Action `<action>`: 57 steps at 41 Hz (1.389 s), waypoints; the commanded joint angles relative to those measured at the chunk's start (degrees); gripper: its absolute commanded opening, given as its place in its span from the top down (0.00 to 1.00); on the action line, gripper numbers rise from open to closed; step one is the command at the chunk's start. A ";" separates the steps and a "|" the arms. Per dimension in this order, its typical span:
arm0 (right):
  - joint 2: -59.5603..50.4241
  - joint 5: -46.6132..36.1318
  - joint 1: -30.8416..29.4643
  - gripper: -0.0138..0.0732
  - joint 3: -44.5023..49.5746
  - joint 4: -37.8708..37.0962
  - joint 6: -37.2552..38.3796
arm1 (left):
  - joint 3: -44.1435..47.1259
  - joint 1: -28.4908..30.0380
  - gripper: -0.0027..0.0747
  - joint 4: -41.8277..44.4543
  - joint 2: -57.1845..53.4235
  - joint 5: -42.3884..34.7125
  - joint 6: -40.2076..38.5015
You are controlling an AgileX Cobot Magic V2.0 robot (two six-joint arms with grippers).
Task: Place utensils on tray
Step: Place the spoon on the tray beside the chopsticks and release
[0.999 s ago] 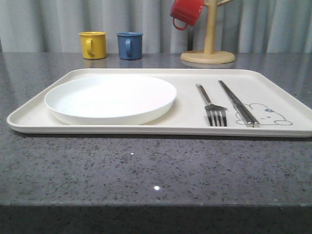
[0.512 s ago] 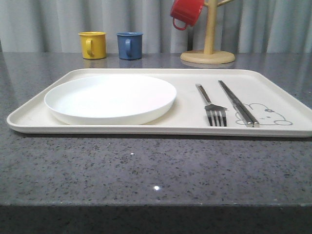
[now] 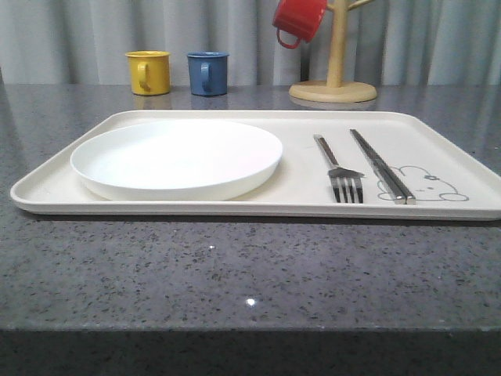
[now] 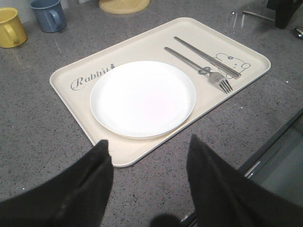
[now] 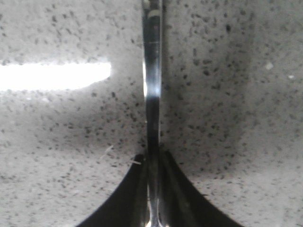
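The cream tray [image 3: 196, 205] [image 4: 71, 71] lies on the grey speckled table. On it rest the white plate [image 3: 176, 157] [image 4: 142, 98], the fork [image 3: 338, 168] [image 4: 199, 68] and the long flat metal piece [image 3: 381, 166] [image 4: 203, 56]. My left gripper [image 4: 149, 146] hangs open and empty above the table, just off the tray's near corner. Low over the bare table, my right gripper [image 5: 152, 158] is shut on a slim shiny spoon handle [image 5: 152, 71]; the bowl end is hidden. The handle [image 4: 258, 15] lies on the table past the tray's far right corner.
A yellow mug [image 3: 149, 72] and a blue mug [image 3: 208, 74] stand behind the tray. A red mug [image 3: 299, 19] hangs on a wooden mug tree [image 3: 335, 78] at the back. The table's front edge runs close to my left gripper.
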 commanded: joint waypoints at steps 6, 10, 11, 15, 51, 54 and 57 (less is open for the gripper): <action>-8.04 6.97 1.17 0.81 -2.22 9.91 -0.19 | -1.34 -0.45 0.51 0.20 0.45 -4.38 -0.52; -9.97 6.97 3.87 0.81 -2.22 13.35 -0.19 | -1.34 -0.45 0.51 0.20 0.45 -4.38 -0.52; -10.22 6.97 5.00 0.81 -2.22 14.54 -0.19 | -1.34 -0.45 0.51 0.20 0.45 -4.38 -0.52; -10.34 6.97 8.89 0.81 -2.22 17.98 1.11 | -1.34 -0.45 0.51 0.20 0.45 -4.38 -0.52; -2.80 -6.35 21.87 0.63 -2.22 14.16 18.25 | -1.34 -0.45 0.51 0.20 0.45 -4.38 -0.52; -2.80 -6.27 21.82 0.58 -2.22 13.34 18.25 | -1.34 -0.45 0.51 0.20 0.45 -4.38 -0.52; -2.80 -6.59 21.82 0.55 -2.22 13.05 18.25 | -1.34 -0.45 0.51 0.20 0.45 -4.38 -0.52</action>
